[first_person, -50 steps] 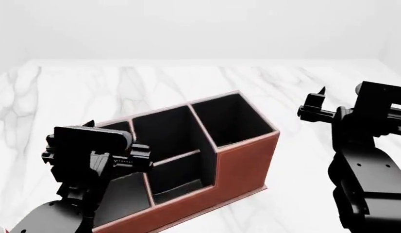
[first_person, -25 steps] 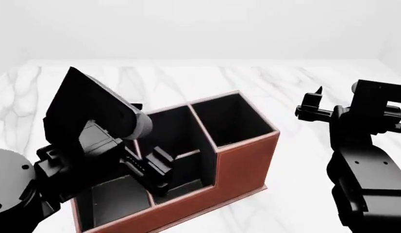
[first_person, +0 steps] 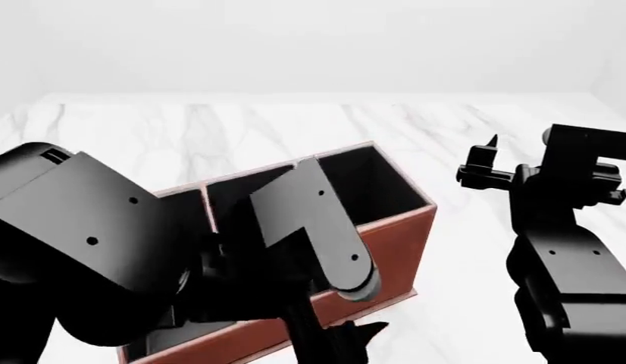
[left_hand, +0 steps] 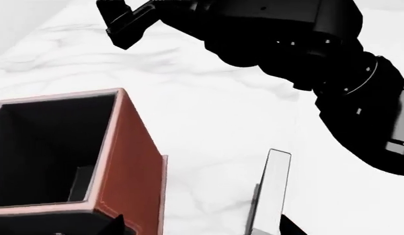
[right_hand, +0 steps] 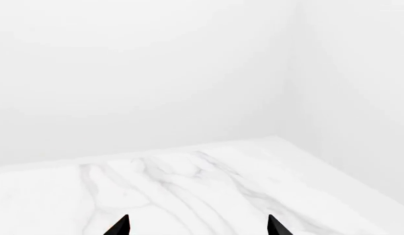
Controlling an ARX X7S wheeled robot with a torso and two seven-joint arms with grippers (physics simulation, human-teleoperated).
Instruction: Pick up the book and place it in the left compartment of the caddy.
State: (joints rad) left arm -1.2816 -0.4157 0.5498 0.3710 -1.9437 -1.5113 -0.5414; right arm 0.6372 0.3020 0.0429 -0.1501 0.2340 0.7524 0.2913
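The reddish-brown caddy (first_person: 394, 243) stands mid-table, its tall square end compartment (first_person: 369, 186) towards the right. My left arm (first_person: 141, 250) covers the caddy's left half, so the left compartment is hidden. In the left wrist view the caddy's tall end (left_hand: 130, 161) is close by. Beside it, apart from it, is a pale slab with a dark side, apparently the book (left_hand: 272, 191). My left gripper (left_hand: 200, 227) is open, its tips wide apart short of that slab. My right gripper (first_person: 480, 163) hovers open and empty to the right of the caddy, shown over bare marble (right_hand: 198, 227).
White marble table (first_person: 475, 129) runs to a pale back wall. In the left wrist view my right arm (left_hand: 319, 54) looms beyond the book.
My left arm has swung rightward and down across the front of the caddy and now hides its left half. The right gripper has drifted slightly left.
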